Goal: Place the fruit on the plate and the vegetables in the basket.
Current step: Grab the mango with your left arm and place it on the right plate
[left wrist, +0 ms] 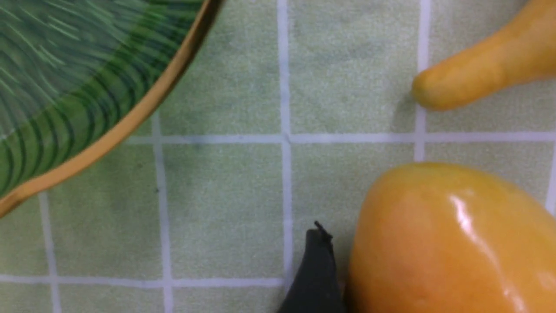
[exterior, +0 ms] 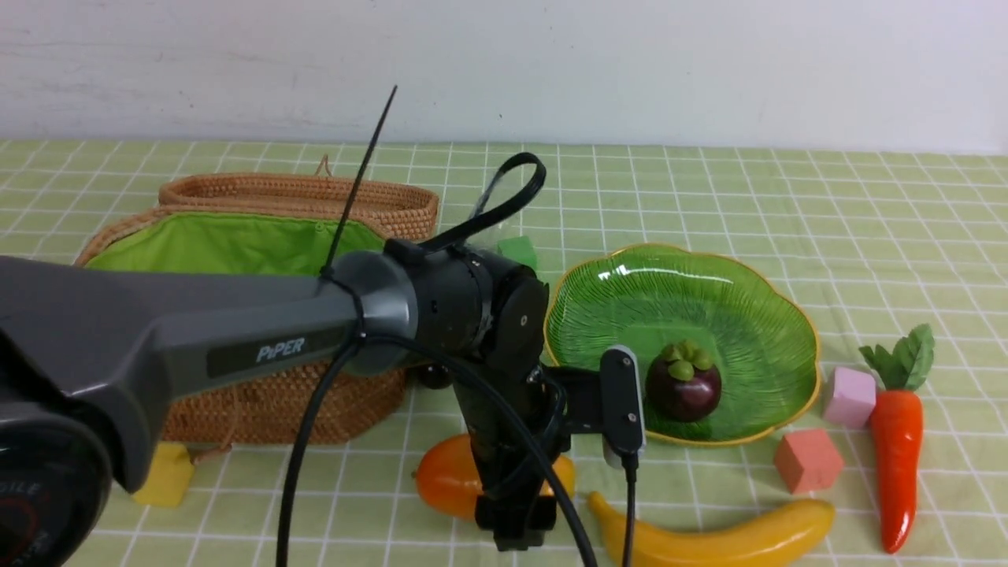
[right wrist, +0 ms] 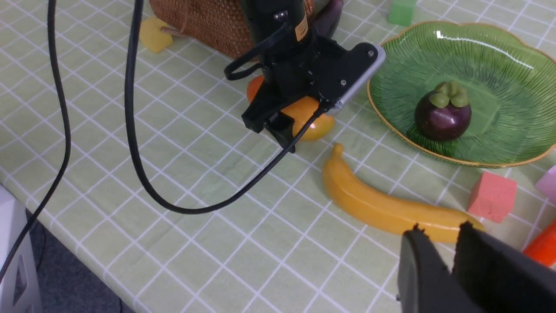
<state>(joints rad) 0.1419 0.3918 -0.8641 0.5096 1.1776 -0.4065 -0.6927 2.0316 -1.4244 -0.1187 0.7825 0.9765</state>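
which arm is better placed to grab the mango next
Left. The left gripper is down around the mango with its fingers either side, close to the plate. The right gripper hangs apart, off to the side.

green ribbed plate (exterior: 732,315), orange-yellow mango (left wrist: 451,243)

The ribbed green plate (exterior: 756,315), thinly gold-rimmed, holds the dark purple mangosteen (exterior: 683,382) upright, green cap on top, in its near-left part. The glossy orange-yellow mango (exterior: 445,476) lies on the bench off the plate's near-left edge. The banana (exterior: 713,535) lies lengthwise just in front of the plate. The carrot (exterior: 898,449) lies right of the plate, leaves pointing away. The green-lined wicker basket (exterior: 260,236) stands left of the plate.
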